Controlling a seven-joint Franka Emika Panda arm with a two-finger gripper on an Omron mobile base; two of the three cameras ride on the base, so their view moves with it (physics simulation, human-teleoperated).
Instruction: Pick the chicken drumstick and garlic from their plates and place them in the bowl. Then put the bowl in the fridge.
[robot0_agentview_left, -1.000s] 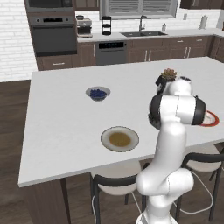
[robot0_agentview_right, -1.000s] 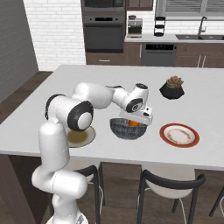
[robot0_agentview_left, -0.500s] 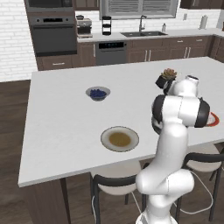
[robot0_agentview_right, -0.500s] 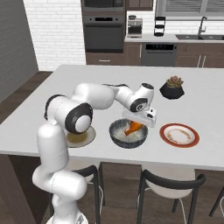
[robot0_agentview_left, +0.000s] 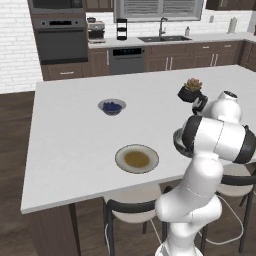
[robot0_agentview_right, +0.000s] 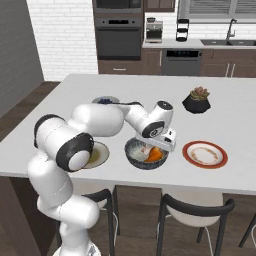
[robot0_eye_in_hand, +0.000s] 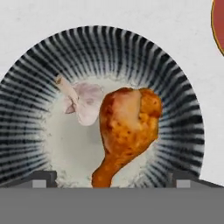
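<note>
The dark grey streaked bowl (robot0_agentview_right: 132, 150) (robot0_eye_in_hand: 175, 87) sits on the island between the two plates. Inside it lie the whitish-pink garlic (robot0_eye_in_hand: 85, 103) and the orange-brown chicken drumstick (robot0_eye_in_hand: 127, 127) (robot0_agentview_right: 155, 154), bone end pointing toward my hand. My gripper (robot0_agentview_right: 160, 148) (robot0_eye_in_hand: 113, 179) hangs just over the bowl, open, its fingertips (robot0_eye_in_hand: 43, 177) spread wide on either side of the drumstick. The beige plate with a brownish centre (robot0_agentview_left: 137, 159) (robot0_agentview_right: 100, 154) is bare. So is the red-rimmed white plate (robot0_agentview_right: 204, 154) (robot0_eye_in_hand: 218, 22). The fridge is out of view.
A small blueberry bowl (robot0_agentview_left: 112, 106) (robot0_agentview_right: 105, 100) and a black plant pot (robot0_agentview_left: 190, 91) (robot0_agentview_right: 199, 100) stand further back on the island. Dark stools (robot0_agentview_right: 192, 205) line the near edge. Ovens and a sink counter run along the back wall.
My gripper is open over the bowl with the drumstick. The drumstick lies in the bowl beside the garlic.
</note>
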